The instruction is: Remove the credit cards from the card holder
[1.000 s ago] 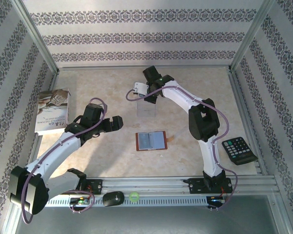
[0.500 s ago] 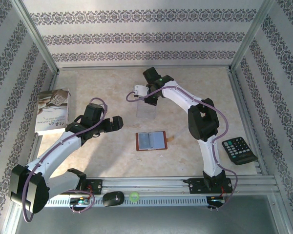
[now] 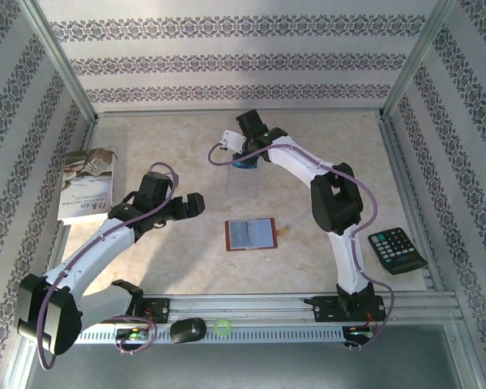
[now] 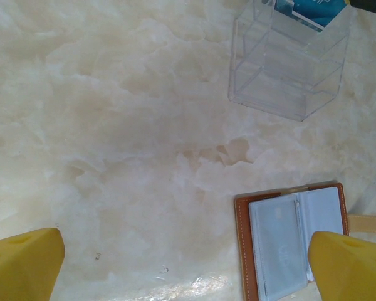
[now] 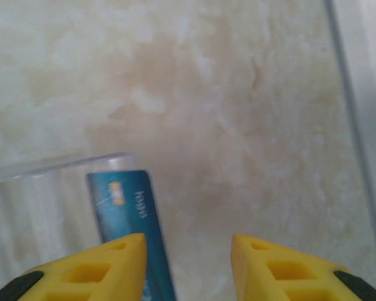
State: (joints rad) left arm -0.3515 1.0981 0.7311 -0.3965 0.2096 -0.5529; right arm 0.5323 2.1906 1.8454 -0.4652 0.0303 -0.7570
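Note:
The card holder [image 3: 250, 234] lies open on the table's middle, reddish-brown with a grey-blue inside, also at the lower right of the left wrist view [image 4: 294, 244]. A blue credit card [image 3: 244, 164] stands in the far end of a clear plastic rack [image 3: 243, 183]. My right gripper [image 3: 245, 156] hovers right over it, open; the card [image 5: 128, 213] sits just inside its left finger with a wide gap to the other finger [image 5: 282, 263]. My left gripper [image 3: 196, 203] is open over bare table left of the card holder, nothing between its fingers [image 4: 25, 263].
A white-grey booklet [image 3: 87, 185] lies at the left wall. A black calculator [image 3: 397, 250] sits at the right edge. A black mouse [image 3: 187, 330] and a green ball [image 3: 221, 327] rest on the front rail. Metal frame posts line both sides.
My right gripper went from shut to open and let go of the blue card at the clear rack, shifting slightly back. The left arm has not moved.

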